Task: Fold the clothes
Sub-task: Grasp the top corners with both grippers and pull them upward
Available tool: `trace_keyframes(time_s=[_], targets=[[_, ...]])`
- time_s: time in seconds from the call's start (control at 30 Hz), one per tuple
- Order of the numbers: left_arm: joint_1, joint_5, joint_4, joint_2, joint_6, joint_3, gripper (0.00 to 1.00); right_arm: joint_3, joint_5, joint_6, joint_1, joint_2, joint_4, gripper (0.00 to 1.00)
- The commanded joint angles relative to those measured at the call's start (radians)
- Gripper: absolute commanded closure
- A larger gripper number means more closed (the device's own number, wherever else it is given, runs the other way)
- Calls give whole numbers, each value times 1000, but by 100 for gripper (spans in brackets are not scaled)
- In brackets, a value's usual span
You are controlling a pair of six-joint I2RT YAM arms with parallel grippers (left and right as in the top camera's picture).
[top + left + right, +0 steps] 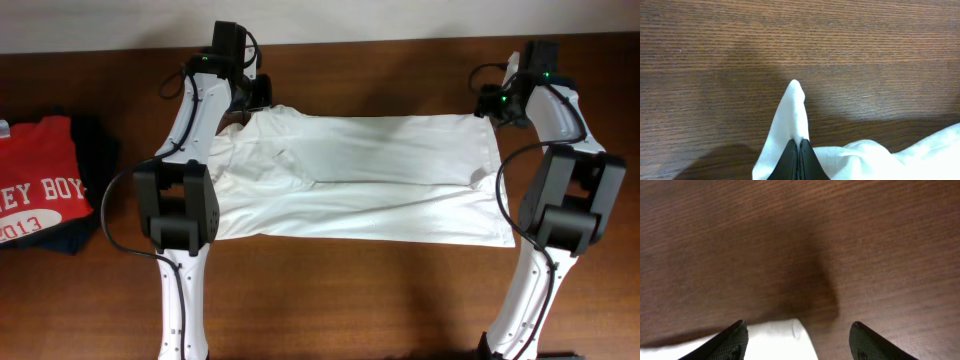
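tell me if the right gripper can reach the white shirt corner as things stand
Probably yes: the right gripper is open, with the white T-shirt corner lying between its fingers and nothing covering it.

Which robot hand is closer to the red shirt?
Left. The left gripper pinches a corner of the white T-shirt, on the side toward the red T-shirt. The right gripper hangs open at the opposite corner, much farther away.
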Motion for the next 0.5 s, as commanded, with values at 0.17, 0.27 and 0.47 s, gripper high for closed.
trace_keyframes(time_s=[0.17, 0.27, 0.47], targets=[[5, -7, -6, -4, -9, 10, 100, 14, -5, 11, 37, 68, 45, 66], [5, -7, -7, -4, -9, 10, 99, 14, -5, 12, 36, 68, 34, 93], [5, -7, 6, -4, -9, 10, 96, 41, 43, 56, 25, 61, -45, 96]])
